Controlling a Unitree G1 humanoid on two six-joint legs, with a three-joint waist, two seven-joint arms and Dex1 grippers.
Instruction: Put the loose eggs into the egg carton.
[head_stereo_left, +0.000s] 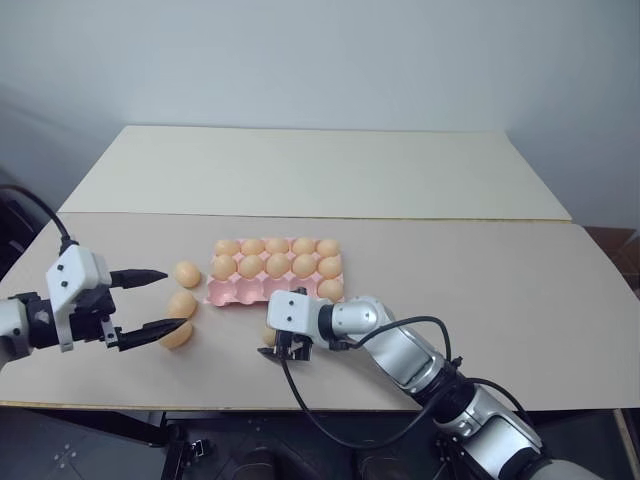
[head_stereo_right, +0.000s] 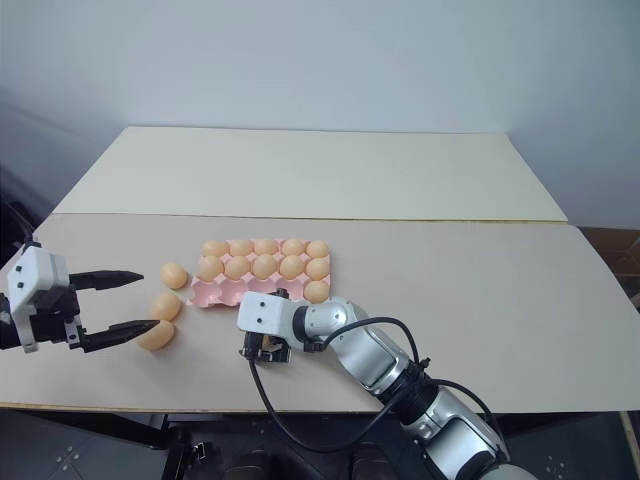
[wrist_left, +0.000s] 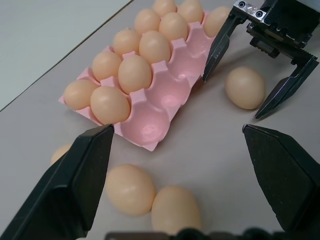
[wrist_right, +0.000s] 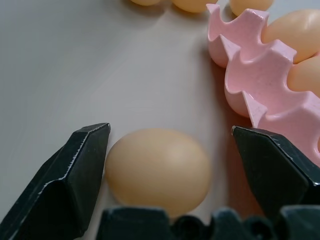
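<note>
While the right end effector (wrist_right: 165, 150) straddles an egg (wrist_right: 158, 169), jaws apart, head views hide that egg.

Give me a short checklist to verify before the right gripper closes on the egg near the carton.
1. Egg lies between the right gripper fingers: ok.
2. Both fingers clear of the egg carton: ok.
3. Empty cups in the carton's near row: ok.
4. Left gripper open and apart from the right one: ok.
5. Fingers centred on the egg: not ok, it sits closer to one finger.
6. Egg intact underneath: cannot tell.
</note>
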